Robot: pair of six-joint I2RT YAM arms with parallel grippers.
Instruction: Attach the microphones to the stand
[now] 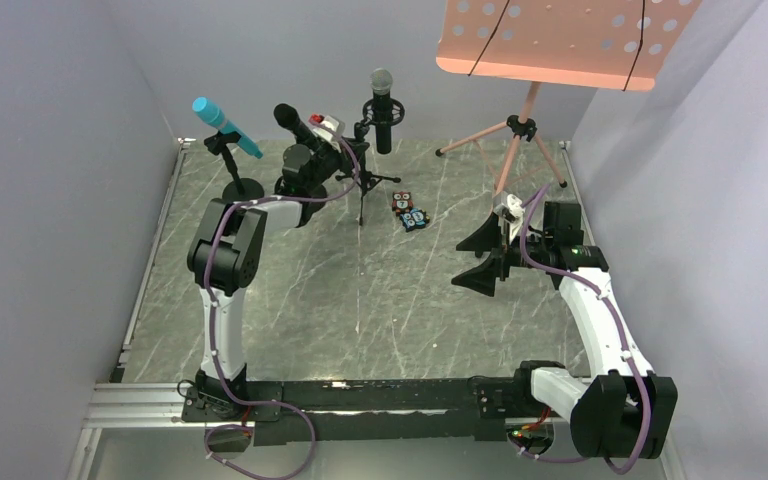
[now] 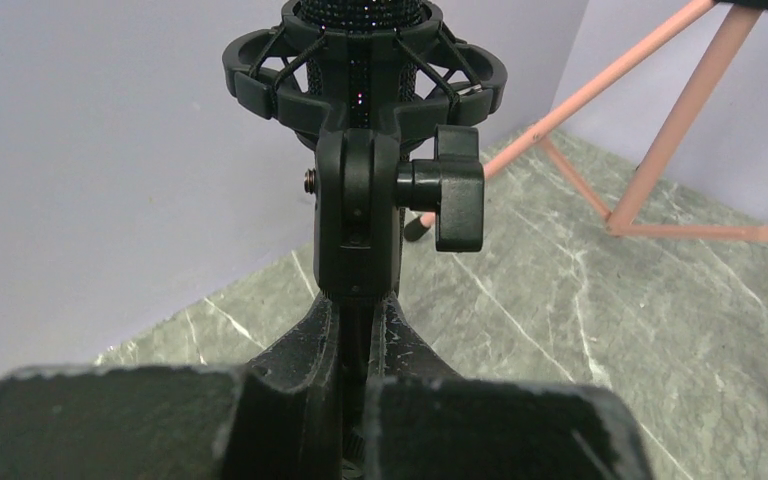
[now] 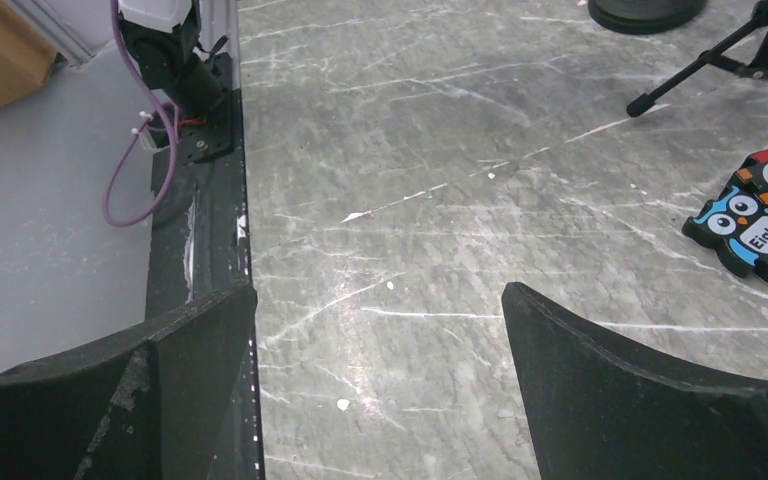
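The table is a grey marble-look slab with white veins. Along the back there's a round-base stand on the left, a black tripod stand in the middle and a pink music stand on the right. Two owl number tiles, touching each other, lie near the black tripod's feet.

owl tiles right of tripod stand | music stand back-right | round-base stand back-left

Light blue microphone; grey marbled table; pink music stand.
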